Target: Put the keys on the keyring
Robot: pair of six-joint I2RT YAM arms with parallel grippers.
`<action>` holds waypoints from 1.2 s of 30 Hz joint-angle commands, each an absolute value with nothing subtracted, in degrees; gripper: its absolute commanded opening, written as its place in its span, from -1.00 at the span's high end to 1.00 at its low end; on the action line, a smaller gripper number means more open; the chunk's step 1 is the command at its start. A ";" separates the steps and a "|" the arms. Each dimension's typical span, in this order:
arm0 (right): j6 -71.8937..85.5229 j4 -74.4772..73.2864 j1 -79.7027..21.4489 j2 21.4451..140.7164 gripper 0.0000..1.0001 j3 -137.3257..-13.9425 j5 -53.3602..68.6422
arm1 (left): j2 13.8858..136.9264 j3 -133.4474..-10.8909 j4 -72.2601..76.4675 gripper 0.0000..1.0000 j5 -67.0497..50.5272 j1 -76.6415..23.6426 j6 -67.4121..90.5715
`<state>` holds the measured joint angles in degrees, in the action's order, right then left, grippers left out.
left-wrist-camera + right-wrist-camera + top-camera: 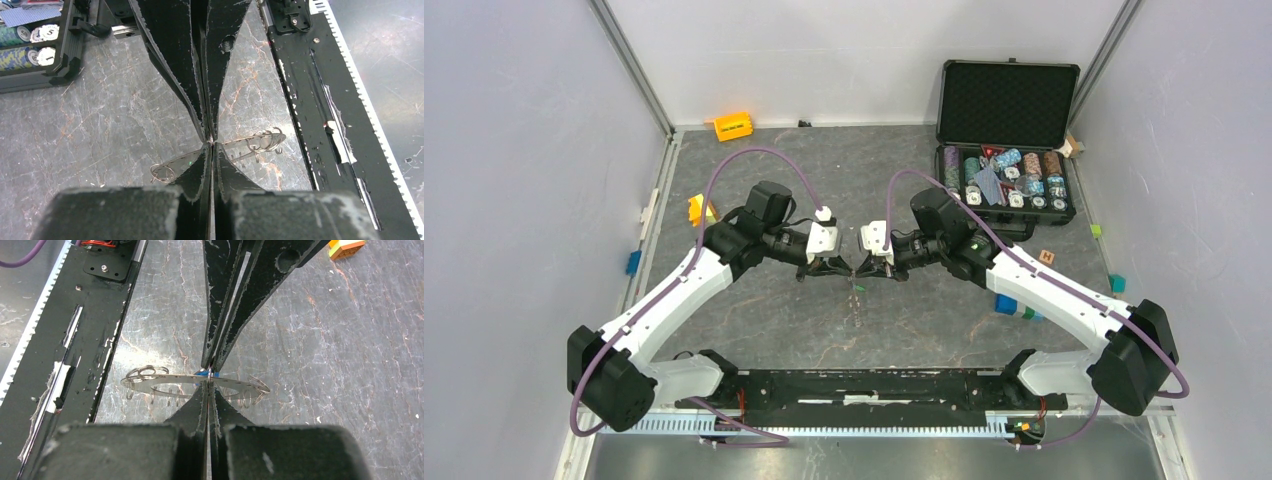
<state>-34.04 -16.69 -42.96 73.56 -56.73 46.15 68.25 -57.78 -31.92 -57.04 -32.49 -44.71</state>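
**Where the left gripper (212,148) meets the right gripper (208,386), both pinch the keyring (235,384)**

While its fingertips are pressed flat together, each gripper bites the thin silver ring at the same spot, one from either side, tip almost against tip. The ring runs out to both sides of the fingers and hangs upright. Small wire loops are bunched at its two ends and dangle below it. A blue key (201,373) shows as a speck right at the left gripper's tips; whether it sits inside that grip or on the ring cannot be told. A green key (859,288) shows just nearward of the meeting point. All of this is over the middle of the worktop (844,150), about midway between its left and right edges. A black case (1007,105) of poker chips stands open at the far right corner. The black base rail (874,385) lines the near edge.
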 commanded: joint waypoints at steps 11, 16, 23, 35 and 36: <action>-29.75 -9.46 -42.67 73.76 0.81 -55.19 42.76 | 67.46 -57.97 -21.73 0.95 -49.72 -33.89 -23.77; -28.21 -8.11 -42.71 74.40 0.75 -54.73 43.53 | 67.62 -59.05 -21.62 0.96 -46.65 -34.32 -21.07; -30.17 -10.82 -42.70 73.99 0.56 -56.71 43.03 | 67.64 -60.19 -24.92 0.96 -45.85 -34.59 -23.34; -33.55 -17.68 -42.80 75.40 0.54 -62.10 41.75 | 69.52 -62.47 -29.99 0.96 -42.63 -37.19 -27.77; -33.73 -18.19 -42.86 75.74 0.54 -62.15 41.75 | 69.57 -62.62 -29.99 0.96 -42.59 -37.18 -27.71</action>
